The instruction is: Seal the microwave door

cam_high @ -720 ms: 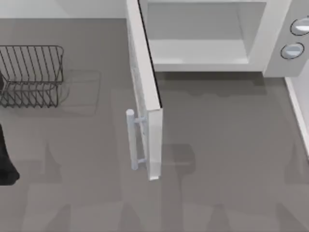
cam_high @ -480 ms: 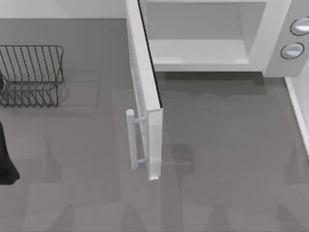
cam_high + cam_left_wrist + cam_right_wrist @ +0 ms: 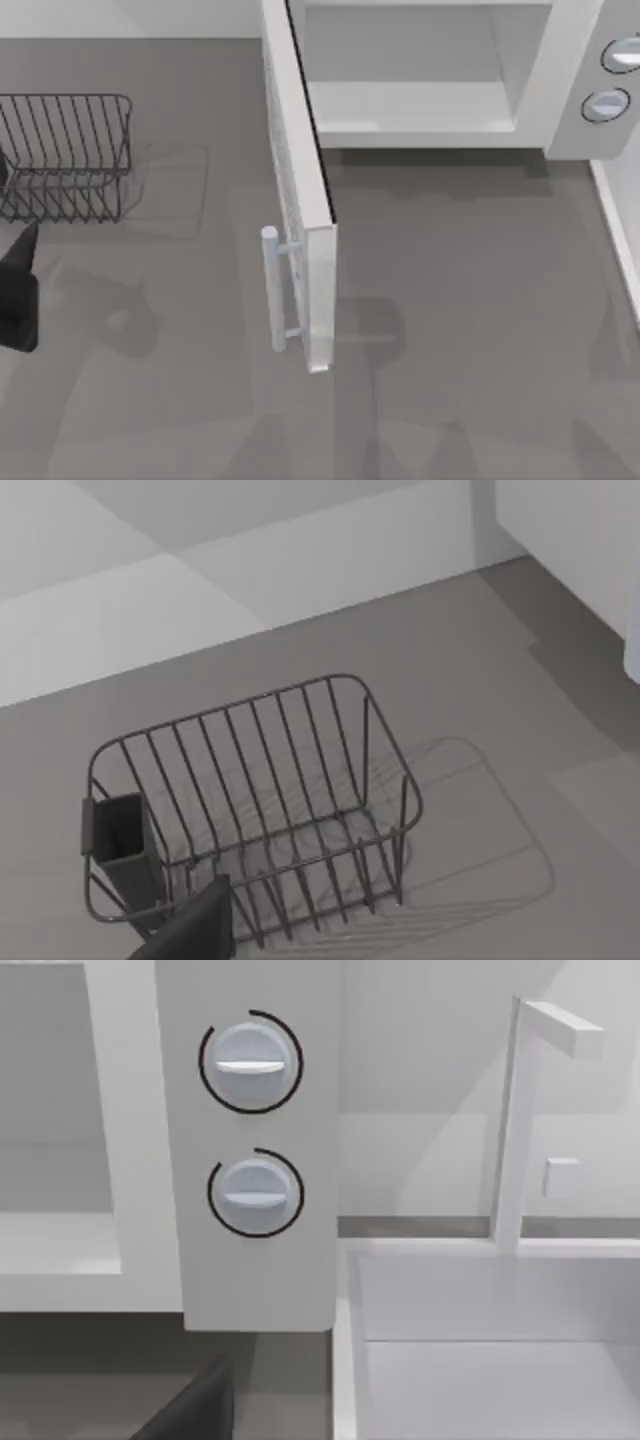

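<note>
Grey surface; microwave door stands open, edge-on out from the white microwave body at back. Wire basket far left, left gripper beside it, jaws state unclear

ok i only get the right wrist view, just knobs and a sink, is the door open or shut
Observer: Open. From above, the microwave door stands swung out from the microwave, with the inside exposed.
Operator: which side is the handle on
Observer: The handle is on the door's outer face, toward the table's left side.
Operator: anything touching it
Observer: No. The left gripper is at the table's left edge, just in front of a wire basket, well apart from the handle.
</note>
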